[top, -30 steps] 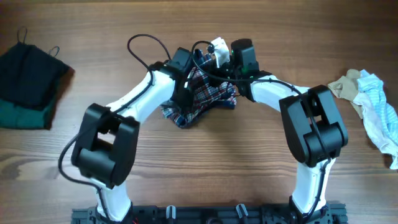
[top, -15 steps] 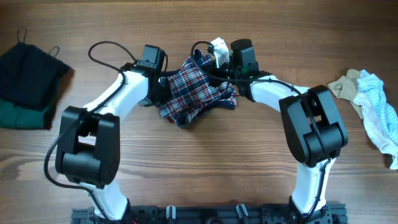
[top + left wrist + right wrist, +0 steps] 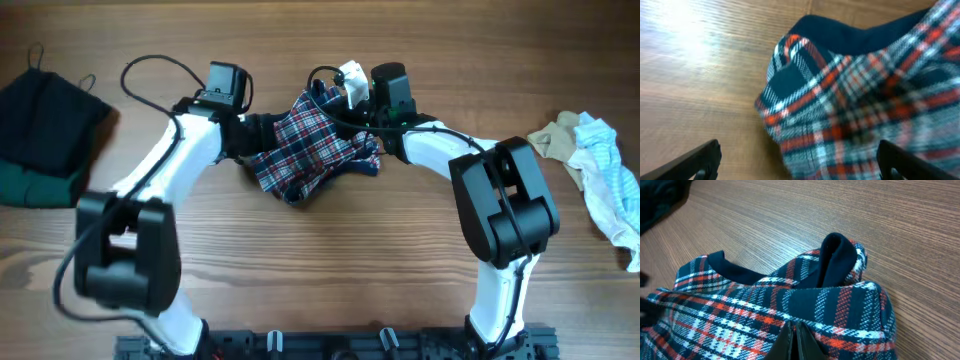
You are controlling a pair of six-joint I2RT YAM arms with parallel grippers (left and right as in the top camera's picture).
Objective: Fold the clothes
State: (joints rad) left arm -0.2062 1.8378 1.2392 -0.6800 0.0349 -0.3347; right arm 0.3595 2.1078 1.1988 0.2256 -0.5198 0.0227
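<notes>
Clothes: a dark stack [image 3: 45, 130] at the far left of the table [image 3: 300, 280] looks folded; the plaid shirt [image 3: 310, 150] lies bunched mid-table with no clean fold visible, and a pale heap [image 3: 600, 170] at far right is crumpled. Left gripper [image 3: 255, 133] stands wide open just beside the shirt's left edge, holding nothing; right gripper [image 3: 792, 341] is pinched shut on the shirt's plaid edge. Judgement: shirt needs spreading and folding, then the heap.

I see the soft plaid garment [image 3: 315, 145] checked in red, navy and white, edged with plain navy trim. The wooden desk [image 3: 330, 260] is warm brown with fine darker grain. One folded cloth pile [image 3: 40, 130] is black over dark green. The crumpled rags [image 3: 600, 170] are beige and pale blue-and-white striped.
</notes>
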